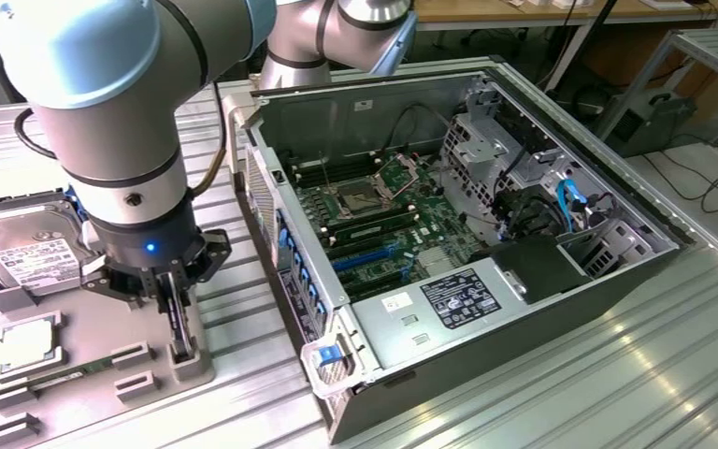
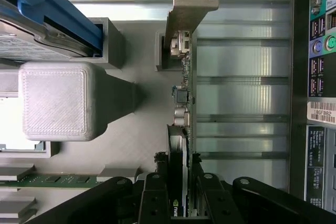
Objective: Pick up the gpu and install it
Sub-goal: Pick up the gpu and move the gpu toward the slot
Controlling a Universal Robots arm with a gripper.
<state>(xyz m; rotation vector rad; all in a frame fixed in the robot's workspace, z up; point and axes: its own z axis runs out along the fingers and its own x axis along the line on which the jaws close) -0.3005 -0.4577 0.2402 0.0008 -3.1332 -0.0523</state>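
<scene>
exterior view's left first: a hard drive (image 1: 20, 251) lies on the grey fixture (image 1: 91, 323). just beside it the gripper (image 1: 169, 297) pinches the gpu (image 1: 180, 327), jaws narrowed onto both faces. the card stands on edge in its holder (image 1: 192, 363), outside the open computer case (image 1: 546, 309) further right. thin dark board, pale metal bracket (image 2: 185, 3) at one end. i'd guess it is light, stiff and fragile, best held clear of small parts.

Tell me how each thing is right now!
gpu: upright on its edge in the grey holder, pinched by the hand.
hand: shut on the gpu.
computer case: lying down, side open, insides showing.
hard drive: resting on the grey holder.
</scene>
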